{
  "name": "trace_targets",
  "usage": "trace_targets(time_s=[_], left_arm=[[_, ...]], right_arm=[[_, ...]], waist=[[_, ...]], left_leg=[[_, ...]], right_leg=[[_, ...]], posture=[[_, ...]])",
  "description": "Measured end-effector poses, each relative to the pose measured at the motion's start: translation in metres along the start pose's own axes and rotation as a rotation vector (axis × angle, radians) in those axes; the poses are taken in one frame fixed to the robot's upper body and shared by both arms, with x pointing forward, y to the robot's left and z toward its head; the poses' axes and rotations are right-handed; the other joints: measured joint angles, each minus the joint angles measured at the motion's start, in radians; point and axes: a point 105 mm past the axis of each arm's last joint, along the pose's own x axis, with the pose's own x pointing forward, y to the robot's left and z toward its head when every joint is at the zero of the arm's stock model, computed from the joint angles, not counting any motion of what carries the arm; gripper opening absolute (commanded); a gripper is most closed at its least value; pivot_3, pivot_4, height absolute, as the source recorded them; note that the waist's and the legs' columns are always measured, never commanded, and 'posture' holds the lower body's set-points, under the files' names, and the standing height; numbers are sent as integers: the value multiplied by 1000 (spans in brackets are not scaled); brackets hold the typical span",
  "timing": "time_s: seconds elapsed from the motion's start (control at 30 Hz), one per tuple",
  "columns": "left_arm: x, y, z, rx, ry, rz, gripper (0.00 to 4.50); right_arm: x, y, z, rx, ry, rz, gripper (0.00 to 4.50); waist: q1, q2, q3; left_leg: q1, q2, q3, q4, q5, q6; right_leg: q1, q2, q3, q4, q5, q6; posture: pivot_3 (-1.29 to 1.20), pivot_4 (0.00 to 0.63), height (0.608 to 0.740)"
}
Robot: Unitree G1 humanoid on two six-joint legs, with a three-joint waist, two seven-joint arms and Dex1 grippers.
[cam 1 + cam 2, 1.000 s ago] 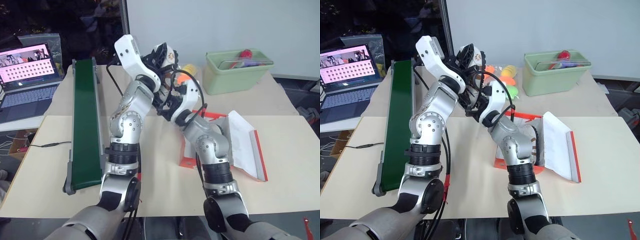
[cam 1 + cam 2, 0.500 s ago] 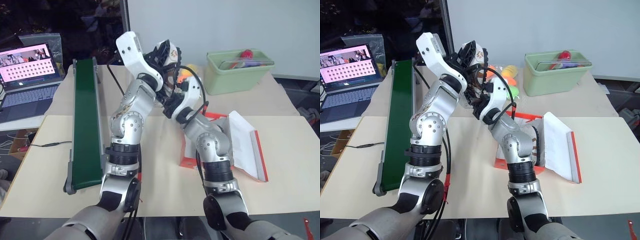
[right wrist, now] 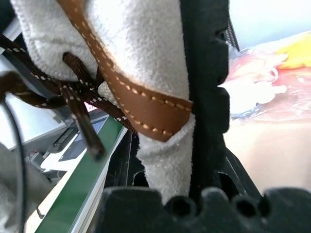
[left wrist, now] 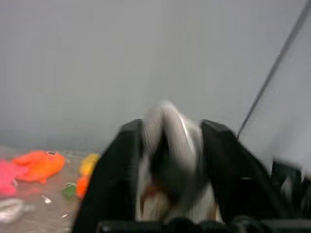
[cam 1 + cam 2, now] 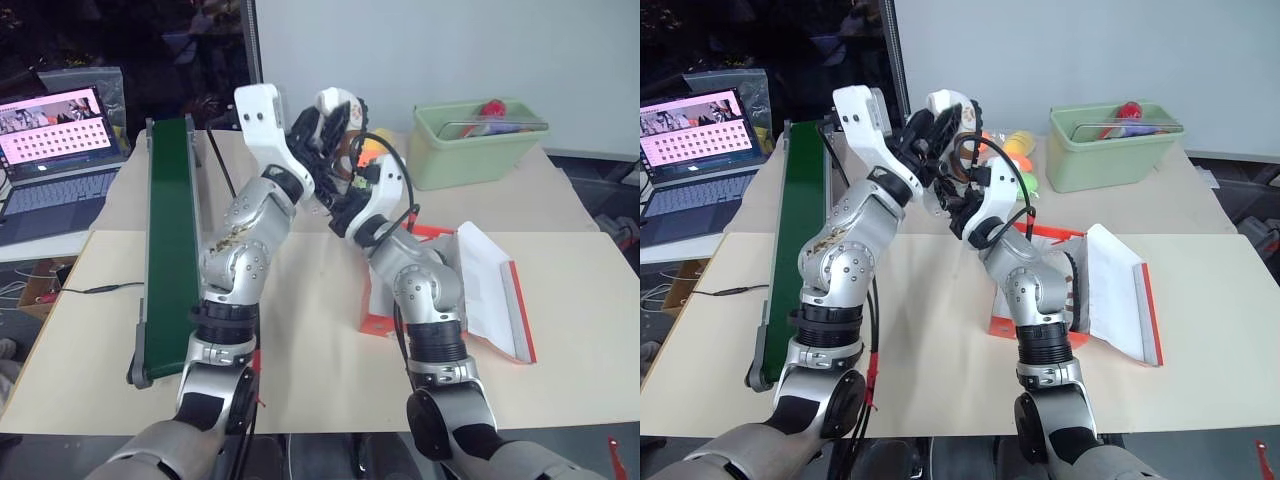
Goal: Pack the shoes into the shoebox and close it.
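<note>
I hold one cream shoe (image 5: 335, 105) with dark laces up in the air above the table's far middle, between both arms. My right gripper (image 3: 187, 97) is shut on its cream suede flap with the brown strap. My left gripper (image 4: 170, 160) stands open around the shoe's pale end (image 4: 167, 145), its black fingers (image 4: 121, 165) on either side. The orange-red shoebox (image 5: 375, 320) lies open on the table below and to the right, its lid (image 5: 490, 285) flung out to the right. A dark ridged sole (image 5: 1072, 285) shows inside the box.
A long green conveyor belt (image 5: 170, 240) runs along the left. Beyond it stands a lit laptop (image 5: 55, 130). A pale green bin (image 5: 475, 140) sits at the back right, and colourful soft toys in a clear bag (image 5: 1015, 150) lie behind the raised shoe.
My right gripper has closed on the shoe. The left gripper's fingers have spread apart, and the left arm has rolled and sunk a little toward me.
</note>
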Motion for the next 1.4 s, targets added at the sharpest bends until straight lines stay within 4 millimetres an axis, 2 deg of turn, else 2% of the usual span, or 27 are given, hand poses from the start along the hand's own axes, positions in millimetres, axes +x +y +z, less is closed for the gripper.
trace_targets(time_s=[0.13,0.23,0.33,0.4,0.47,0.53,0.57,0.67,0.7,0.77,0.8,0.87,1.0,1.13,1.3,1.4], left_arm=[[-5,-1,8,21,-7,-40,2827],[-14,7,18,42,-9,-40,2827],[-34,27,28,68,6,-17,2827],[-59,45,30,137,85,-39,2827],[-83,61,26,191,176,-51,2827],[-104,74,21,233,258,-55,2827],[-112,75,15,239,294,-76,2827],[-119,68,4,228,340,-135,2827],[-122,64,-3,219,360,-164,2827],[-124,59,-10,207,377,-194,2827],[-125,54,-17,197,385,-216,2827],[-124,48,-25,184,388,-239,2827],[-123,31,-35,161,390,-309,2827],[-127,26,-42,161,400,-335,2827],[-125,20,-44,151,390,-355,2827],[-124,19,-46,151,389,-356,2827]], right_arm=[[-2,0,2,-3,-10,-7,897],[-2,-1,1,-2,-8,-16,897],[-3,-5,-1,3,-2,-37,897],[-9,-10,-2,-33,37,-60,897],[-22,-25,1,-116,109,-105,897],[-41,-43,10,-189,190,-161,897],[-51,-44,16,-213,235,-157,897],[-67,-32,30,-244,319,-100,897],[-72,-26,40,-267,395,-79,897],[-77,-23,57,-290,435,-80,897],[-80,-22,74,-282,428,-84,897],[-78,-20,86,-207,416,-71,897],[-72,-33,70,-12,495,-144,897],[-83,-31,59,147,470,-246,897],[-101,-41,18,312,476,-471,897],[-108,-37,15,317,454,-528,897]], waist=[[1,0,0],[-6,0,0],[-15,0,0],[-29,1,0],[-28,1,1],[-16,1,1],[-12,2,1],[-2,1,1],[0,2,1],[1,2,1],[2,2,1],[2,1,1],[-3,1,1],[-1,1,1],[-2,1,1],[-2,1,1]], left_leg=[[0,0,0,0,0,0],[0,0,0,0,0,0],[1,1,-1,0,0,0],[1,1,0,-1,0,0],[1,1,-1,-1,0,0],[-1,1,0,-1,0,0],[-1,0,0,-1,0,0],[0,1,0,-1,0,0],[1,0,0,-1,0,0],[2,1,0,0,0,0],[3,1,0,-1,0,0],[4,1,0,-1,0,0],[3,1,0,-1,0,0],[0,1,0,-2,-1,2],[-3,1,-1,2,-1,3],[-2,0,-1,2,-1,3]], right_leg=[[0,0,0,0,0,0],[0,0,0,0,0,0],[0,0,1,1,0,0],[-1,1,1,1,0,0],[-1,0,0,1,0,0],[-1,-1,0,0,0,0],[-1,-1,0,0,0,0],[-1,0,0,-1,-1,0],[-1,-1,1,-2,-1,0],[0,0,1,-2,-1,-1],[1,0,1,-2,-1,-1],[3,0,0,-2,-2,-2],[1,0,1,-2,-1,-2],[1,0,1,0,-2,0],[0,0,2,-1,-2,1],[0,0,2,-2,-2,0]], posture=[[0,150,729],[0,150,729],[0,150,729],[0,150,729],[0,150,729],[0,150,729],[0,150,729],[0,150,729],[0,150,729],[0,150,729],[0,150,729],[0,150,729],[0,150,729],[0,150,729],[0,150,729],[0,150,729]])
